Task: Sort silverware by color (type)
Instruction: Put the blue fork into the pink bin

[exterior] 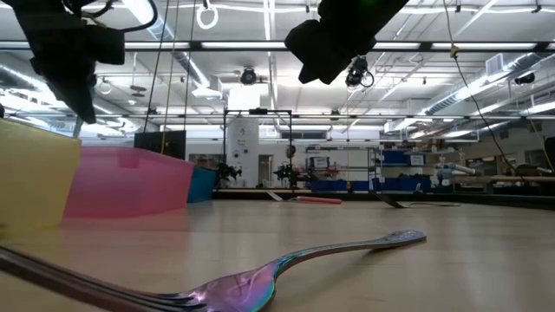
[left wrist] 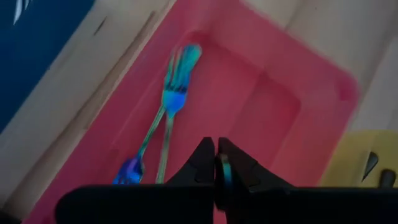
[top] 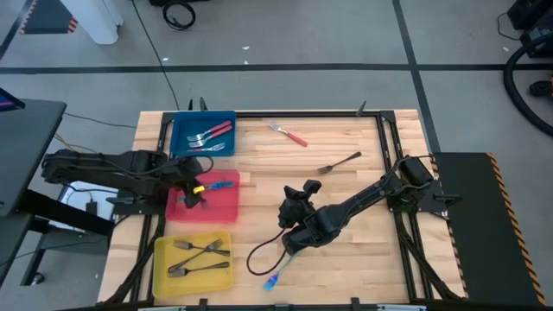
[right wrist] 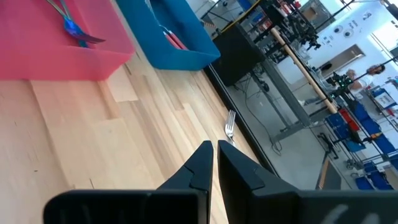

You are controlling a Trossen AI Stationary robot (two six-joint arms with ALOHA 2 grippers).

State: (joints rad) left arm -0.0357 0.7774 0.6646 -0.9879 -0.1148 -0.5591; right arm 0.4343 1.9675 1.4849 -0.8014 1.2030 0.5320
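While the left gripper (top: pixel 192 197) hovers over the red tray (top: pixel 226 207) with fingers pinched on a thin teal utensil, two blue-handled forks (left wrist: pixel 163 118) lie inside; the right gripper (top: pixel 296 197) waits mid-table, fingers narrow; next likely the dark fork (top: pixel 339 161) far right, bound for the yellow tray (top: pixel 161 259).

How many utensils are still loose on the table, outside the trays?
3: a red-handled fork near the far edge, a dark fork right of centre, a blue-handled utensil at the near edge. The right arm may hide more.
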